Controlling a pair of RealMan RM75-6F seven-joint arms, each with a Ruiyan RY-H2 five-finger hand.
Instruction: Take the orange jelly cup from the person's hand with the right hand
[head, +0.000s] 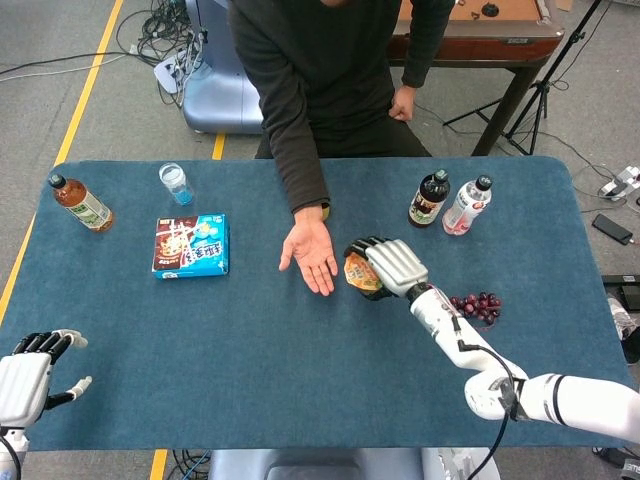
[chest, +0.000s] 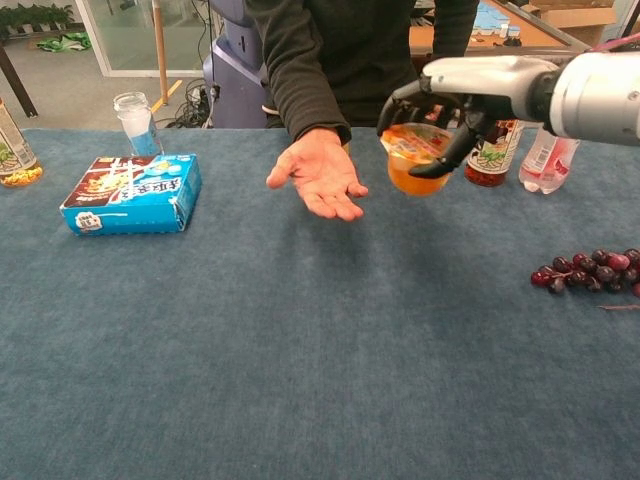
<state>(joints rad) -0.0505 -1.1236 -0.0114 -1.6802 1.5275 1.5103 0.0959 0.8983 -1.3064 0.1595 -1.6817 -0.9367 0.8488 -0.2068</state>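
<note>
My right hand (head: 388, 265) (chest: 447, 105) grips the orange jelly cup (head: 360, 275) (chest: 414, 157) from above, lifted off the table to the right of the person's hand (head: 311, 256) (chest: 320, 174). That hand lies palm up and empty over the blue table. A clear gap separates the cup from the person's fingers. At the near left corner my left hand (head: 28, 372) hovers with its fingers spread and nothing in it; the chest view does not show it.
A dark bottle (head: 429, 199) (chest: 489, 160) and a clear pink bottle (head: 467, 204) (chest: 548, 158) stand behind my right hand. Purple grapes (head: 478, 305) (chest: 592, 269) lie to its right. A blue snack box (head: 191, 245) (chest: 133, 193), a small jar (head: 175, 183) (chest: 134, 119) and a tea bottle (head: 82, 203) sit at left.
</note>
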